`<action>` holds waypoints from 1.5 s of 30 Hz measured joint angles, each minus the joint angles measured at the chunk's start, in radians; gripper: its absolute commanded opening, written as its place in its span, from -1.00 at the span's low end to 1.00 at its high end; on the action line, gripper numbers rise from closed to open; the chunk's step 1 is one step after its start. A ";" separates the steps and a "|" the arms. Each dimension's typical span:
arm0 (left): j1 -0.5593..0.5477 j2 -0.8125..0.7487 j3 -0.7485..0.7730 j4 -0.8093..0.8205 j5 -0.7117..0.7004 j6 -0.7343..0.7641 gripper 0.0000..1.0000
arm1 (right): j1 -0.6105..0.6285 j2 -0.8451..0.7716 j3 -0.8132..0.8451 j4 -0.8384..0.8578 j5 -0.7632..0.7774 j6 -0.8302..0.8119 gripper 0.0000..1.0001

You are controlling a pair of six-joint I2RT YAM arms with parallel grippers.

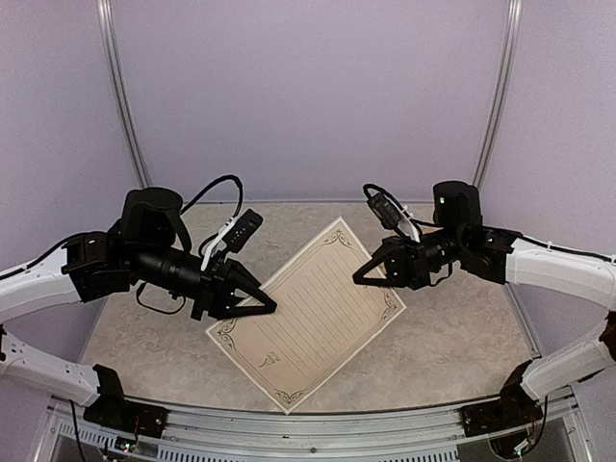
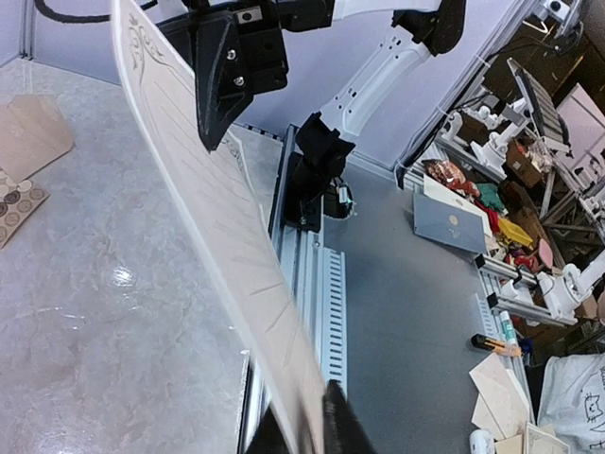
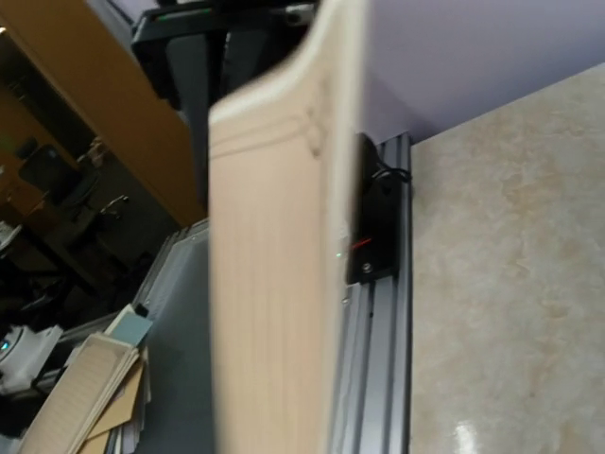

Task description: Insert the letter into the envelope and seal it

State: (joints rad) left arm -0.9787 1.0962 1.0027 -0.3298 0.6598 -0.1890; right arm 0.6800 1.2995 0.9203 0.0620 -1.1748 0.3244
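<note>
The letter (image 1: pixel 308 318), a cream sheet with a dark ornamental border and ruled lines, hangs tilted above the table between both arms. My left gripper (image 1: pixel 272 308) is slightly open around its left part. In the left wrist view the letter (image 2: pixel 208 208) runs edge-on down into my left gripper (image 2: pixel 314 427), between the dark fingers. My right gripper (image 1: pixel 358 279) is shut on the sheet's upper right part. Down the middle of the right wrist view runs the letter (image 3: pixel 274 284), which hides the fingers. A tan envelope (image 2: pixel 33 132) lies flat on the table; the right arm hides it from above.
The marbled table (image 1: pixel 462 337) ends at a metal rail (image 1: pixel 318 428) along the near edge. A small card of round stickers (image 2: pixel 17 203) lies next to the envelope. Purple walls enclose the back and sides.
</note>
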 measured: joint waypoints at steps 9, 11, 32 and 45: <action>0.056 -0.095 -0.177 0.214 -0.017 -0.112 0.47 | 0.000 -0.089 -0.048 0.079 0.181 0.075 -1.00; 0.059 -0.128 -0.232 0.272 -0.031 -0.145 0.51 | 0.000 -0.124 -0.068 0.114 0.229 0.102 -1.00; 0.074 -0.245 -0.438 0.614 -0.331 -0.331 -1.00 | 0.010 -0.220 -0.095 0.161 0.450 0.152 -1.00; 0.046 -0.122 -0.411 0.674 -0.416 -0.398 -1.00 | 0.197 -0.215 -0.084 0.092 0.701 0.053 0.13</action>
State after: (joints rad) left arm -0.9329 0.9737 0.5919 0.3443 0.2436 -0.5869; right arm 0.8768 1.0843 0.8360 0.1543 -0.4740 0.3771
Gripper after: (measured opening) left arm 0.003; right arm 0.421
